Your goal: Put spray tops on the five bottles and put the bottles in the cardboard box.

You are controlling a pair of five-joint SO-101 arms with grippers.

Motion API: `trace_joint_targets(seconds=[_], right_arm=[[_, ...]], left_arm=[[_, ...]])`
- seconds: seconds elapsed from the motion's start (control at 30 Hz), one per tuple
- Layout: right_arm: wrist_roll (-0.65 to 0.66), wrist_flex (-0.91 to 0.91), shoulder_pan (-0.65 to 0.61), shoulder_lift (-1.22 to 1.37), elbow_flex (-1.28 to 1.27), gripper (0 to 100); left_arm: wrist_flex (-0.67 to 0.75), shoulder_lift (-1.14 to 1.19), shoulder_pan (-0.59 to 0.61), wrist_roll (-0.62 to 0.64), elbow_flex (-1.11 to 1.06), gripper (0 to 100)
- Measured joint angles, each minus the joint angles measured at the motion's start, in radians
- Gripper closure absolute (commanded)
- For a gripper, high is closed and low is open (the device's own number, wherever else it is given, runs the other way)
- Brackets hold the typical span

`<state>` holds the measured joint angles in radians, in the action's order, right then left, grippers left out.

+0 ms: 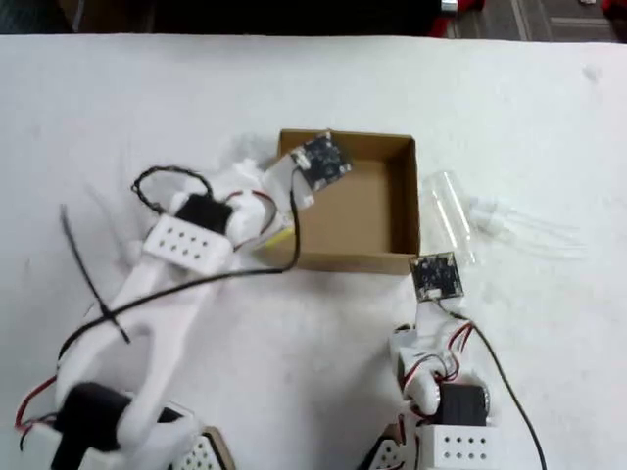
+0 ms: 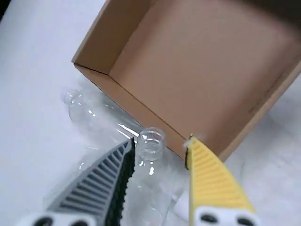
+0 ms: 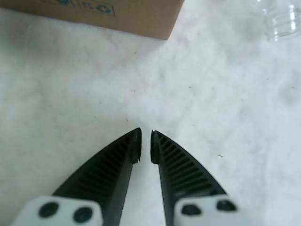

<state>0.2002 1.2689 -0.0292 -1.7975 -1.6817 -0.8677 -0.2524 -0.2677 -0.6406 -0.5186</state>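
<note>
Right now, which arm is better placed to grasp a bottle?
Left. The left gripper is open around the neck of a clear bottle, beside the cardboard box. The right gripper is shut over the table.

The desk [image 1: 294, 333] is a white, faintly mottled surface that fills the high view up to a dark strip at 12 o'clock. Near its centre stands an open cardboard box [image 1: 343, 260]. Just beside the box's 3 o'clock wall lies a clear bottle [image 1: 446, 211] with a bare threaded neck. Farther toward 3 o'clock lie white spray tops [image 1: 495, 223], their thin tubes pointing outward. At the box's 9 o'clock side, more clear bottles [image 2: 79, 106] lie close beside its outer wall.
</note>
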Motion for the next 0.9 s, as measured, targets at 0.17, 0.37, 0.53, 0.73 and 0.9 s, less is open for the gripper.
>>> trace_joint_targets(seconds=[0.17, 0.37, 0.53, 0.73, 0.9], right_arm=[[0.0, 0.0, 0.0, 0.0, 0.0, 97.5], [0.0, 0.0, 0.0, 0.0, 0.0, 97.5], [0.0, 0.0, 0.0, 0.0, 0.0, 97.5], [0.0, 0.0, 0.0, 0.0, 0.0, 97.5], [0.0, 0.0, 0.0, 0.0, 0.0, 97.5]], left_arm=[[0.052, 0.117, 0.002, 0.0, 0.0, 83], [0.074, 0.13, 0.008, 0.0, 0.002, 83], [0.074, 0.13, 0.009, -0.002, 0.002, 83], [0.074, 0.13, 0.028, -0.064, -0.003, 78], [0.074, 0.13, 0.087, -0.012, -0.003, 76]])
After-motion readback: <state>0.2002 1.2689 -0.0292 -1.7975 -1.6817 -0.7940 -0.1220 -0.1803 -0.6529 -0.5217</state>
